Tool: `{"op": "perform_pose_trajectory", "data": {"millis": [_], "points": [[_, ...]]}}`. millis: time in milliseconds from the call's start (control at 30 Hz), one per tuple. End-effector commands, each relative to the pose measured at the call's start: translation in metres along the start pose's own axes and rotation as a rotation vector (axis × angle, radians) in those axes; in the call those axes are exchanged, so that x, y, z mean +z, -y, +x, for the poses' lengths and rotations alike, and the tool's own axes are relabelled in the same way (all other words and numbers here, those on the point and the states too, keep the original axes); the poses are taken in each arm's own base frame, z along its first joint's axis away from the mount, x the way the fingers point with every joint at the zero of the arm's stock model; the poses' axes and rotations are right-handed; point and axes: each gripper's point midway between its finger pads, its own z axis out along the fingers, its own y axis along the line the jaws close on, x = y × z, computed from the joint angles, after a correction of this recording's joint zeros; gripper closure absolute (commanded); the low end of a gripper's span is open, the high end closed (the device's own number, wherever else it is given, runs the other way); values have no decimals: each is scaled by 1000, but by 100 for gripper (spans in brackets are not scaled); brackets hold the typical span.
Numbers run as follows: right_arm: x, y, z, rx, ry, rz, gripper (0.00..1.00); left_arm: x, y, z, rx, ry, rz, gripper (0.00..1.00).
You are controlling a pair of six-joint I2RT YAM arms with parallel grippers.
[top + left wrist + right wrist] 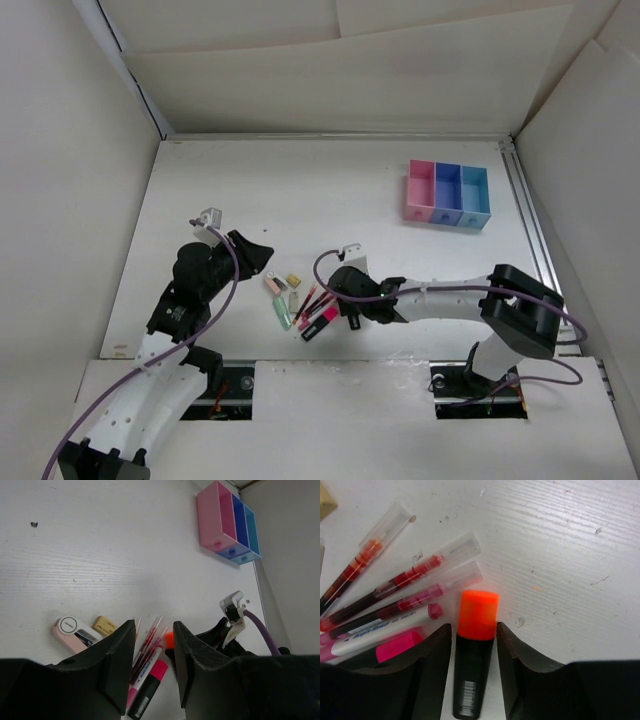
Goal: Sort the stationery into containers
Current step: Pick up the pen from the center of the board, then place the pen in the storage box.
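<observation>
Far ahead and right of your right claw (340, 300), the overhead view shows three open rectangular plastic bins joined in a row: the pink bin (421, 190), the dark blue bin (447, 188) and the light blue bin (474, 190). Each shows only its own bare floor. Between your two claws lie four small pieces: a pink block (272, 285), a beige eraser (293, 281), a grey eraser (293, 300) and a green eraser (283, 315). Your left claw (258, 255) hangs just left of them.

From the left wrist, your left claw (154, 630) stands spread with nothing between its fingers (117, 670). Just ahead of them lie the pink block (75, 632), the beige eraser (105, 625) and a stubby black highlighter with a pink cap (147, 687). All three bins sit far ahead and to the right.

From the right wrist, your right claw (474, 627) straddles a stubby black highlighter with an orange cap (476, 615), which lies flat on the table. The fingers (432, 670) flank it closely, but you cannot tell whether they press it. Left of the claw lie three thin red pens with clear caps (415, 572) and one white-barrelled pen (390, 625).
</observation>
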Motion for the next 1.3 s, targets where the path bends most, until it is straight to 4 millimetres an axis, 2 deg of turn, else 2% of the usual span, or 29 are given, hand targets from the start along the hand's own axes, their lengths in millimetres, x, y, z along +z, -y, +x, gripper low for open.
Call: {"op": "perform_pose_trajectory", "data": {"millis": [0, 100, 167, 233, 300, 367, 433, 500, 533, 567, 600, 667, 700, 767, 800, 833, 867, 900, 933, 1000, 1033, 1067, 1100, 1133, 1167, 1267], "points": [[4, -8, -15, 52, 53, 13, 54, -3, 9, -10, 16, 41, 33, 68], [5, -6, -14, 64, 60, 21, 56, -3, 9, -10, 16, 41, 33, 68], [5, -5, -15, 76, 67, 28, 72, -3, 9, -10, 16, 41, 33, 66], [0, -3, -20, 95, 90, 27, 83, -3, 10, -12, 17, 48, 39, 64], [-6, -1, -27, 99, 104, 33, 87, -3, 10, -12, 18, 48, 39, 62], [-18, 4, -36, 96, 114, 56, 88, -5, 20, -19, 13, 73, 73, 62], [-38, 3, -64, 114, 176, 51, 88, -7, 26, -21, -5, 84, 105, 62], [-50, 17, -86, 120, 203, 82, 88, -10, 38, -26, -3, 99, 158, 61], [-63, 18, -111, 152, 255, 62, 88, -10, 38, -24, -14, 93, 166, 61], [-67, 25, -124, 139, 271, 65, 88, -11, 45, -27, -19, 104, 194, 61], [-66, 44, -143, 183, 289, 78, 88, -11, 47, -23, -15, 87, 218, 61], [-74, 63, -178, 210, 346, 80, 88, -11, 50, -21, -20, 81, 243, 61], [-70, 87, -197, 252, 366, 106, 88, -12, 53, -21, -24, 91, 266, 61], [-63, 110, -224, 254, 380, 146, 88, -10, 51, -15, -24, 76, 271, 61], [-59, 121, -236, 263, 391, 157, 88, -10, 51, -18, -22, 91, 272, 61], [-53, 145, -247, 291, 391, 192, 88, -9, 50, -17, -21, 93, 274, 61], [-55, 154, -268, 302, 420, 198, 88, -7, 47, -14, -22, 91, 272, 61], [-37, 165, -271, 288, 396, 221, 88, -6, 46, -13, -20, 95, 276, 61], [-29, 185, -278, 318, 389, 234, 88, -7, 51, -15, -20, 109, 311, 61], [-16, 202, -293, 331, 386, 243, 88, -4, 49, -9, -47, 106, 328, 61], [-11, 211, -296, 333, 384, 260, 88, -3, 56, -3, -41, 86, 353, 61], [-8, 227, -299, 355, 385, 276, 88, 0, 54, -2, -45, 88, 338, 61], [-7, 234, -309, 355, 401, 275, 88, 2, 51, -1, -19, 85, 329, 61], [6, 243, -305, 352, 377, 294, 88, 4, 51, 3, -20, 71, 328, 61], [10, 259, -303, 370, 360, 321, 88, 6, 49, 4, -8, 65, 321, 61], [27, 281, -304, 372, 338, 349, 88, 10, 46, 7, -10, 59, 314, 62]]}}
